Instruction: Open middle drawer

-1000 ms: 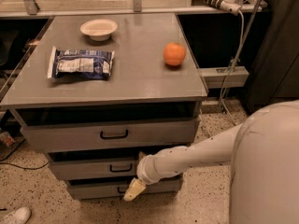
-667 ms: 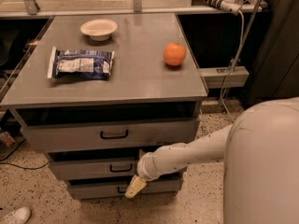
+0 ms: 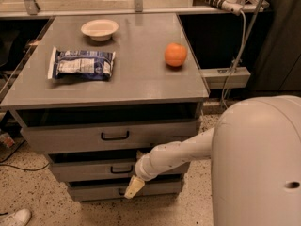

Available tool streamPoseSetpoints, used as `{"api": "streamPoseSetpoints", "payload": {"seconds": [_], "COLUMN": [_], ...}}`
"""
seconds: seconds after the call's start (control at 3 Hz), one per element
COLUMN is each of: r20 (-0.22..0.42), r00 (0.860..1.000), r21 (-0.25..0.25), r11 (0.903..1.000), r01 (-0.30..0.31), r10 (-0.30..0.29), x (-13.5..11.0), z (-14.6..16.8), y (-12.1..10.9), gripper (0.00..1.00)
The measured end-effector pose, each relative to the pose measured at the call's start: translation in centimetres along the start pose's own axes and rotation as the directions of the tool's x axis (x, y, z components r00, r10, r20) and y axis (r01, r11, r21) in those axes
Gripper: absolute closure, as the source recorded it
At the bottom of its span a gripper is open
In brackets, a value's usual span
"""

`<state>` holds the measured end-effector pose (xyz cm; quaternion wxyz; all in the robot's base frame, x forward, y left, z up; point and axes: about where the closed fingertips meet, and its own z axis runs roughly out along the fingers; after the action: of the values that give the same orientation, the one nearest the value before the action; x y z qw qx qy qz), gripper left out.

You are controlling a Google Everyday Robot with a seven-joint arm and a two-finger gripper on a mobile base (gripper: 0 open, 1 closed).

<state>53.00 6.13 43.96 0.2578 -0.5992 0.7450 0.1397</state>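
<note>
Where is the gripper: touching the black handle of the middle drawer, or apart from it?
Cannot tell. In the camera view the gripper hangs just below the handle of the middle drawer, but this angle hides any gap.

Large rounded white shell body (image 3: 256, 164), small dark hole (image 3: 291, 185) in its side, white tubular arm (image 3: 178, 154), cream-yellow claw (image 3: 134, 187) at its tip, low before the bottom drawer (image 3: 94, 191)

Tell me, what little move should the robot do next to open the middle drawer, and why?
Probably raise the gripper a little and shift it left onto the small black handle of the middle drawer. The gripper hangs in front of the bottom drawer, below and just right of that handle, so it likely cannot pull yet.
</note>
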Motion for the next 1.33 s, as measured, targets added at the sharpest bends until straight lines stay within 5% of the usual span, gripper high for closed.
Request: {"api": "streamPoseSetpoints", "payload": {"seconds": [0.67, 1.33], "r20": [-0.047, -0.059], "r00": [0.999, 0.998], "r21": [-0.071, -0.086], "r11": [0.9974, 0.9963], "r01": [0.014, -0.007], "r10": [-0.017, 0.002], "x": [0.8, 0.8], "z": [2.2, 1.3], "y": [2.4, 3.3], "gripper": [0.00, 0.00]}}
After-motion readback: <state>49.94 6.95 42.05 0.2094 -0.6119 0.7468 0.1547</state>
